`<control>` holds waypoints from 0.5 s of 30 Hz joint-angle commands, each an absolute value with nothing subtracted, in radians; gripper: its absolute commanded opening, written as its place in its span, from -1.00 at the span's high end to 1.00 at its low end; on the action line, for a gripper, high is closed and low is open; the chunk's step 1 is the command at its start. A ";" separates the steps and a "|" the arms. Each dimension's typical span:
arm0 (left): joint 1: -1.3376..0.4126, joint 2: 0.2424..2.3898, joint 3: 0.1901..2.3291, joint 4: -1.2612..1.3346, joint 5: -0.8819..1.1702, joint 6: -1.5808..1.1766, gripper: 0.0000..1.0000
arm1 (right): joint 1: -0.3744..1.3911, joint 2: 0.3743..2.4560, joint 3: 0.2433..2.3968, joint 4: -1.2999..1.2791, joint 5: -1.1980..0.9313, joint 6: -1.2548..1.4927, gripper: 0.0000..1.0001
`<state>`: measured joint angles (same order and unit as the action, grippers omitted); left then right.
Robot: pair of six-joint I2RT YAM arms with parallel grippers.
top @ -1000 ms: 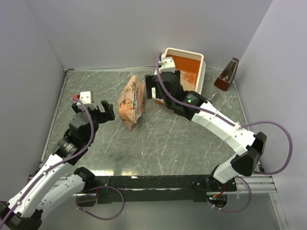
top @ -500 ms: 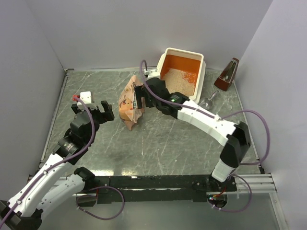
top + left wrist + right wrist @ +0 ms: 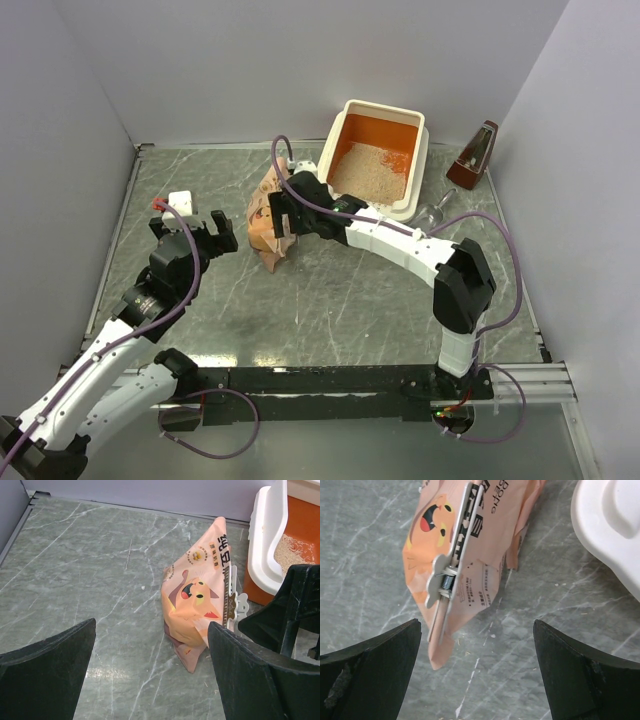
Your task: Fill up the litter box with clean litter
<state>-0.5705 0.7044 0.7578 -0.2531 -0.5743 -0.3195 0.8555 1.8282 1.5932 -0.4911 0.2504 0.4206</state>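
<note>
Litter box [image 3: 385,130] just right of table's centre, near back wall. Orange inside, beige litter [image 3: 368,170] covering part of floor.
Overhead only: scoop [image 3: 435,208] by box's right side, brown wedge [image 3: 474,157] further right.
Bag [image 3: 192,605] lies left of box.
Overhead hides white spring clip [image 3: 445,572] behind right arm; both wrist views show it clamped along bag.
Left wrist view: cartoon cat face, Chinese characters too small to read.
Right gripper [image 3: 476,630] above bag, fingers spread wide, holding nothing.
Left gripper [image 3: 213,234] left of bag, apart from it, likewise wide, empty.
Table [image 3: 350,290] grey, white-veined. Walls [image 3: 250,60] plain, pale.
</note>
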 commanded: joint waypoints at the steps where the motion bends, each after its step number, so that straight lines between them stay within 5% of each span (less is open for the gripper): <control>1: -0.568 0.704 0.804 -0.235 -0.594 -0.324 -0.94 | 0.868 1.806 1.646 -0.439 0.235 0.463 -0.99; 15: -0.568 0.704 0.804 -0.238 -0.603 -0.324 -0.94 | 0.874 1.943 1.812 -0.566 0.322 0.649 -0.87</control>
<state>-0.5705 0.7048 0.7578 -0.2531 -0.5755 -0.3195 0.8665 1.8992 1.7546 -0.5117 0.2729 0.5644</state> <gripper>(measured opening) 0.969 0.954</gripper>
